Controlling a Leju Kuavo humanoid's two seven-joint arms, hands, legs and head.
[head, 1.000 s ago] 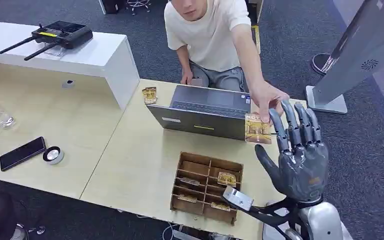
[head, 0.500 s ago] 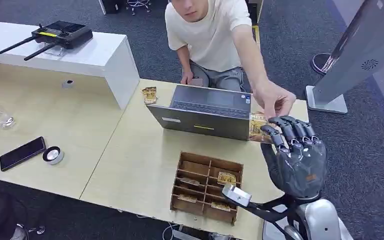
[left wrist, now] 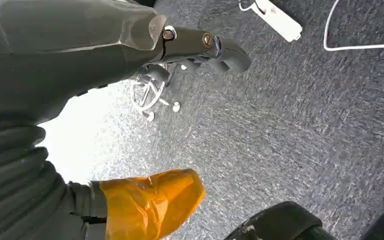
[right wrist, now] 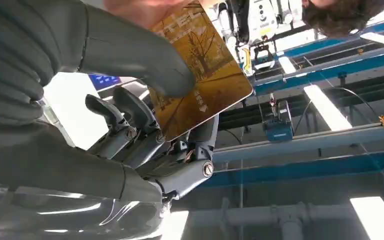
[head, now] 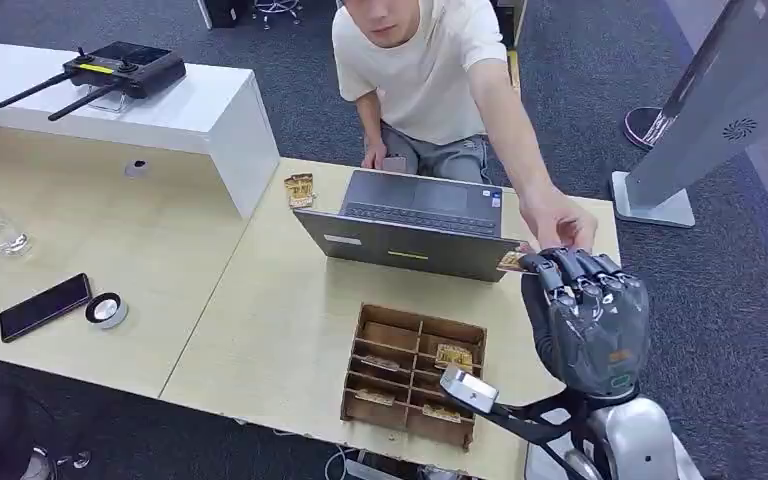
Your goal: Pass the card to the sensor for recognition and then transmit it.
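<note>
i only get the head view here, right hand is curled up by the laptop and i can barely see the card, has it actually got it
Observer: Yes. In the right wrist view the right hand has its thumb pressed on the face of the gold card, with the darker fingers behind it.
Operator: is the person off it yet
Observer: No. A person's hand is on the card's far edge in that same view.
Operator: and the left hand, i cant find it
Observer: The left wrist view looks down at grey carpet, so that arm appears to be hanging. I cannot tell whether the left hand is open.
</note>
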